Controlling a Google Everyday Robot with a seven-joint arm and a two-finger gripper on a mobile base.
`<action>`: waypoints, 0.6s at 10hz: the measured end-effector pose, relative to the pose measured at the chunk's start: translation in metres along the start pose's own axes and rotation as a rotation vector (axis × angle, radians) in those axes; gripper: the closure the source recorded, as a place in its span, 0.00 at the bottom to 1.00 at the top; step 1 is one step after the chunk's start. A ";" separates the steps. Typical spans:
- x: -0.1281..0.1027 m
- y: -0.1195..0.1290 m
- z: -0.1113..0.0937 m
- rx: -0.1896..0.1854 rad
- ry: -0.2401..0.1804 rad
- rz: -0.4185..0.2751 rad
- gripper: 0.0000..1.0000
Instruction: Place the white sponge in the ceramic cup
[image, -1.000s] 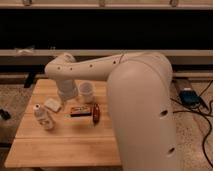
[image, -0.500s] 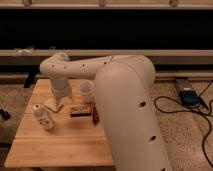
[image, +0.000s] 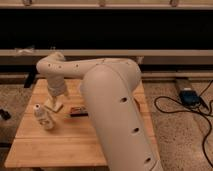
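The white sponge (image: 53, 106) lies flat on the wooden table (image: 45, 147) at its back left. My gripper (image: 57, 97) hangs straight down over it, open, with its fingertips well above the sponge's top. The sponge still rests on the table. My thick white arm (image: 115, 100) sweeps in from the lower right and fills the middle of the view. The ceramic cup is hidden behind the arm.
A white bottle (image: 44, 118) with a round cap stands at the front left of the sponge. A dark brown bar (image: 78, 111) lies to the sponge's right, partly under the arm. On the floor at right are a power box (image: 189, 96) and black cables (image: 170, 107).
The arm has swung left and nearer the camera, now covering the cup and the orange bowl. The gripper has come down over the sponge. Its opening looks unchanged.
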 end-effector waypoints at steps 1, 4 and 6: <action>-0.006 0.003 0.006 0.004 0.001 -0.024 0.35; -0.027 0.009 0.028 0.019 0.004 -0.081 0.35; -0.035 0.012 0.035 0.024 0.011 -0.106 0.35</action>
